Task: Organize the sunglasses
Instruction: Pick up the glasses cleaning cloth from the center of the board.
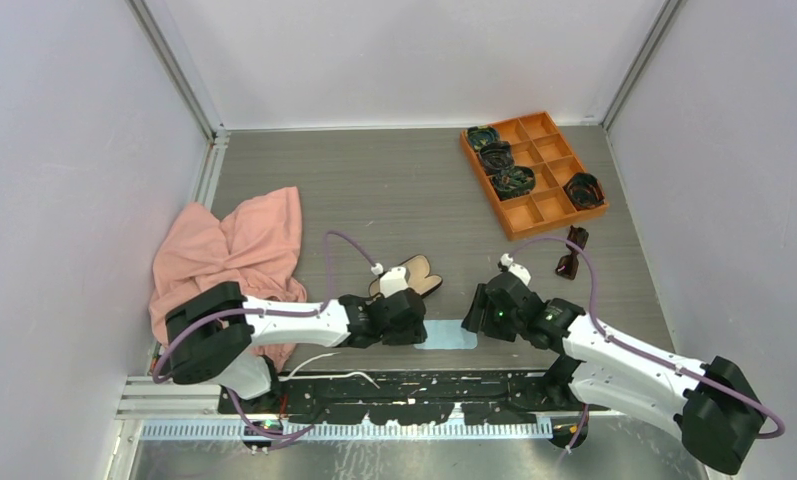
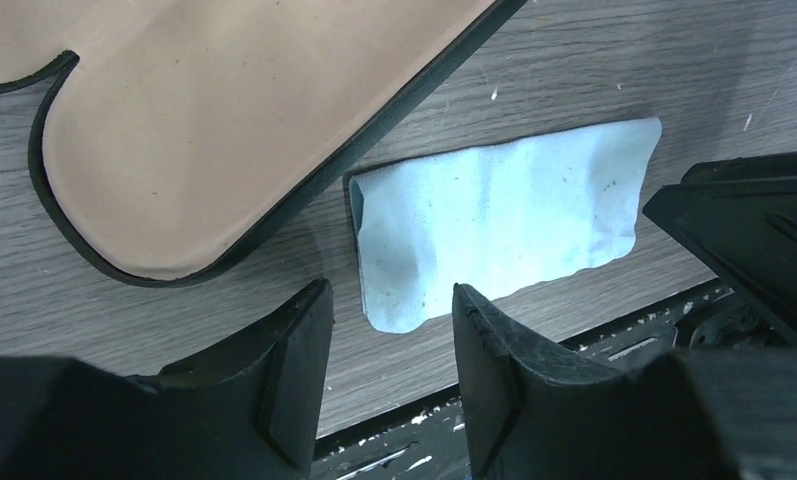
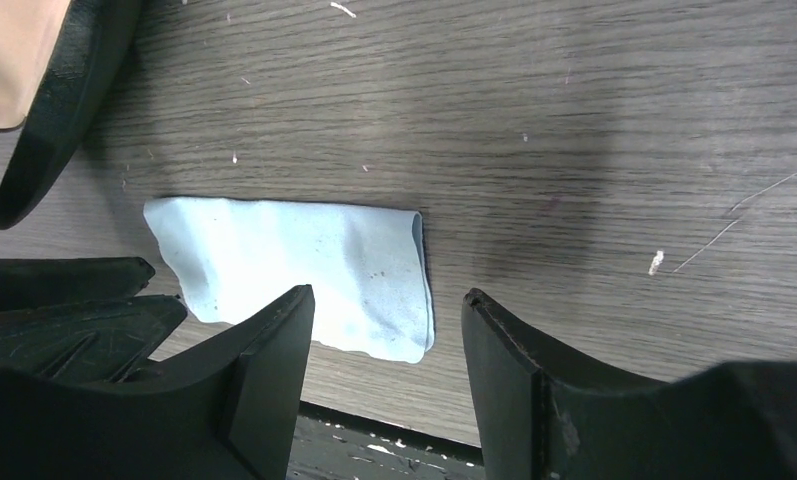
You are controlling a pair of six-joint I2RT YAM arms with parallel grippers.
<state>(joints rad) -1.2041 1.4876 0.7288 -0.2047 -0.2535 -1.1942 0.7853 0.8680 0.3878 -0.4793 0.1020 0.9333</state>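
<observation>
The sunglasses (image 1: 571, 253), a small folded dark pair with reddish lenses, lie on the table below the orange tray; neither wrist view shows them. A light blue cloth (image 1: 447, 334) (image 2: 499, 230) (image 3: 294, 275) lies flat near the front edge. At the cloth's left end my left gripper (image 1: 421, 328) (image 2: 392, 300) stands open and empty. At its right end my right gripper (image 1: 471, 318) (image 3: 386, 305) hovers open, also empty. The open black case (image 1: 410, 279) (image 2: 224, 110) with tan lining lies just behind the left gripper, and its edge (image 3: 54, 110) shows in the right wrist view.
An orange divided tray (image 1: 533, 171) at the back right holds several dark coiled bundles (image 1: 496, 156). A pink cloth (image 1: 231, 255) is heaped at the left. White walls close in three sides. A black rail (image 1: 394, 390) runs along the table's front edge.
</observation>
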